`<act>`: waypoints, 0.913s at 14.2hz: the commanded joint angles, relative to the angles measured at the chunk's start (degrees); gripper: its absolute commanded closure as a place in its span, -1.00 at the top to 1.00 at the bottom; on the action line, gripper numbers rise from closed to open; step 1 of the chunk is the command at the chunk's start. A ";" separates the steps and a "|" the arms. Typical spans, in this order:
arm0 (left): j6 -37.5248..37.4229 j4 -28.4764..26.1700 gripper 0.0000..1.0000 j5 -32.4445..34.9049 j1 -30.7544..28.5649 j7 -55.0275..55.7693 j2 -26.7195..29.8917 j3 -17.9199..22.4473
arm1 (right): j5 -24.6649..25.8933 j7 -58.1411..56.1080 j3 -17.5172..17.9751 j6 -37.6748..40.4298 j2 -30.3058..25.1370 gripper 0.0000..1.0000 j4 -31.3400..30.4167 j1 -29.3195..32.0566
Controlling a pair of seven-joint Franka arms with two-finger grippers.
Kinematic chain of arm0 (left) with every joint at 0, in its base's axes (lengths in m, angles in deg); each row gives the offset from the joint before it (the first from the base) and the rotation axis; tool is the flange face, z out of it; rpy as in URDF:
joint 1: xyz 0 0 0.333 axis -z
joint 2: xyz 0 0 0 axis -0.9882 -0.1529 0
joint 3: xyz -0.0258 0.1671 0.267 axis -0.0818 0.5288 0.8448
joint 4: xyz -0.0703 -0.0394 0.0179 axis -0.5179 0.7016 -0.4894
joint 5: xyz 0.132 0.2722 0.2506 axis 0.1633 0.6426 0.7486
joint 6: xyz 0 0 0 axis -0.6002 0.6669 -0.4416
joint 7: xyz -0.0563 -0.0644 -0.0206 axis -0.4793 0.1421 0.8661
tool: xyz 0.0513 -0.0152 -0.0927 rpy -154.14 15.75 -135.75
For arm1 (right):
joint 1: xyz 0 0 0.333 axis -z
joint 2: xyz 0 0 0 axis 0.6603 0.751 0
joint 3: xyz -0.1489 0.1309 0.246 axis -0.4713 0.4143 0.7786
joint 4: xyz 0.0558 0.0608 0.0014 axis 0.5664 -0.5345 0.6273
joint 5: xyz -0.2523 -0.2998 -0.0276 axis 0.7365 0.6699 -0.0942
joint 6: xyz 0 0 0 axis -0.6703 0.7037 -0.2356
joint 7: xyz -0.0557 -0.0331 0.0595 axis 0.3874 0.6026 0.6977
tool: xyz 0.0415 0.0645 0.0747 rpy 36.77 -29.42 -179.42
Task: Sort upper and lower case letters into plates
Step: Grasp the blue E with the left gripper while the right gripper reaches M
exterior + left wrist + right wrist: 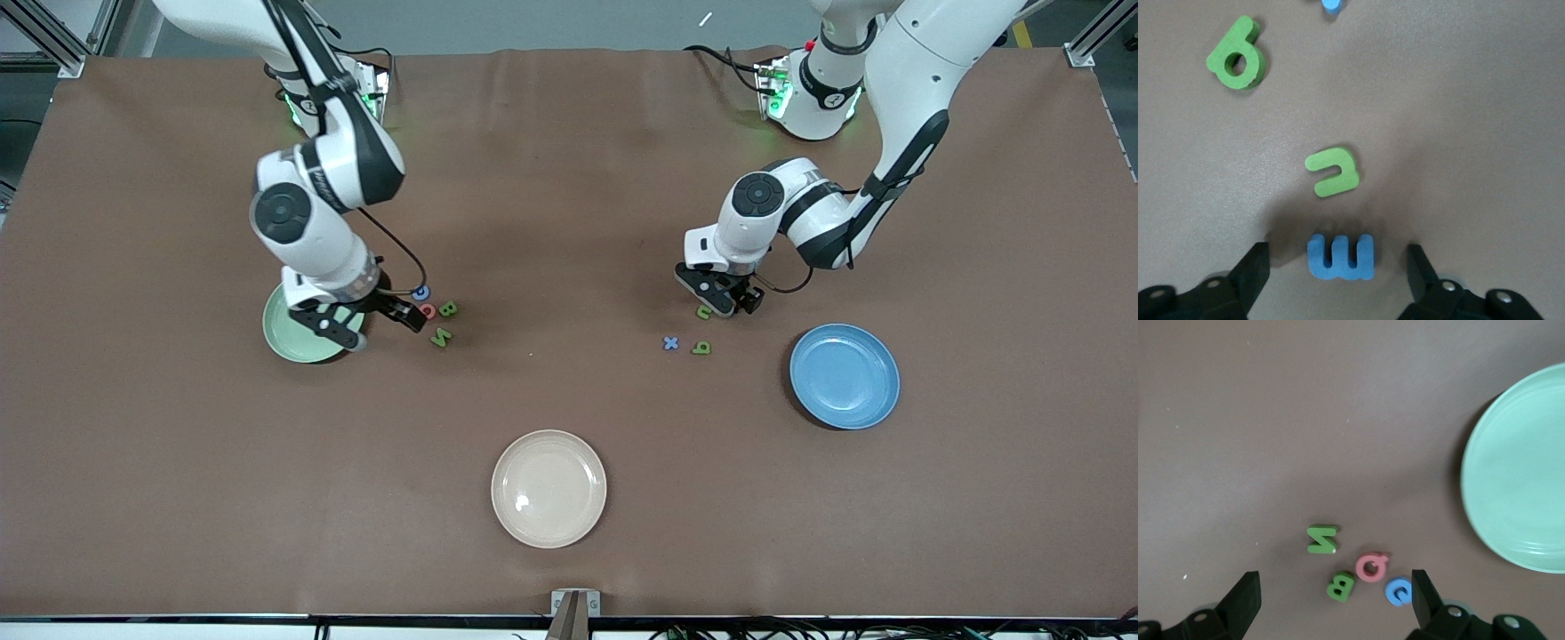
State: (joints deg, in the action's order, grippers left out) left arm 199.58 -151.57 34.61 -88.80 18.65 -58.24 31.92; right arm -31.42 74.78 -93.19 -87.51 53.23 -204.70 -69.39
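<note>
Nothing's sorted yet: both plates, green (286, 333) and blue (845, 375), sit empty, letters all on the table (569, 222), left tool (722, 300) gaping around a blue m (1340, 257), right tool (369, 322) wide open, empty, over the capitals (436, 316).

Counting three plates here: mint green (298, 342), blue (845, 376), cream-white (548, 488), plus eight foam letters, four green, three blue, one pink.
</note>
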 commanded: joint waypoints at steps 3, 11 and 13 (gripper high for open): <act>0.54 0.17 0.38 1.51 -0.49 2.00 -0.21 -0.15 | -0.54 3.78 -0.51 -6.50 6.54 0.89 -0.05 -1.64; 0.62 0.09 0.02 1.60 -0.40 5.77 -0.30 -0.24 | -2.03 3.87 -0.51 -10.36 13.22 0.67 3.29 -3.92; 0.62 0.00 -0.18 1.60 -0.40 6.40 -0.21 -0.32 | -2.03 3.87 -0.42 -10.55 14.02 0.63 3.46 -4.27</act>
State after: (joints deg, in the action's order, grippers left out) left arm 199.69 -151.19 34.74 -88.91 23.03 -57.99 31.82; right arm -32.90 77.85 -93.21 -97.53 65.93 -202.13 -72.65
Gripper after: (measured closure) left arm 0.529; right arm 0.163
